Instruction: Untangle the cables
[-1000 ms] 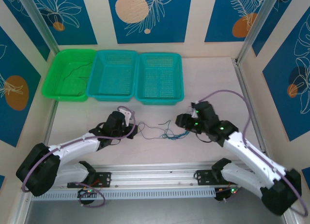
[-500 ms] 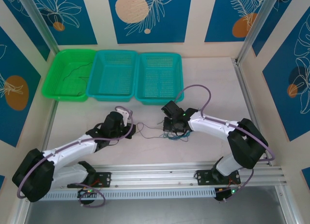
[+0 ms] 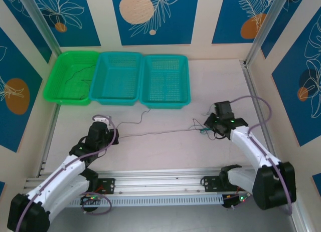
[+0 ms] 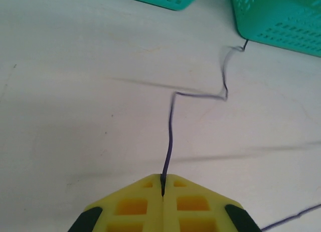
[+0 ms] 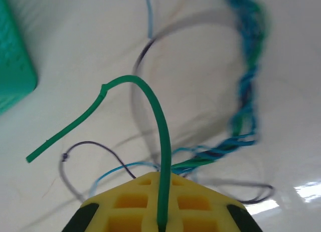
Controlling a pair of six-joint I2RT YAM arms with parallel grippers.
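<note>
Spread across the table [image 3: 165, 157] between two arms: the cables [image 3: 199, 130].
Pinched together at the left gripper [image 4: 163, 180] on a purple-grey wire [image 4: 170, 137] kinking away to the corner of a teal basket [image 4: 281, 16]; closed at the right gripper [image 5: 161, 192] on a teal-green wire [image 5: 159, 127], just beside a twisted blue-and-green bundle [image 5: 246, 96] with dark loops, toward the table's right side. In the green basket [image 3: 52, 89], one dark wire [image 3: 80, 71], well apart from the rest.
</note>
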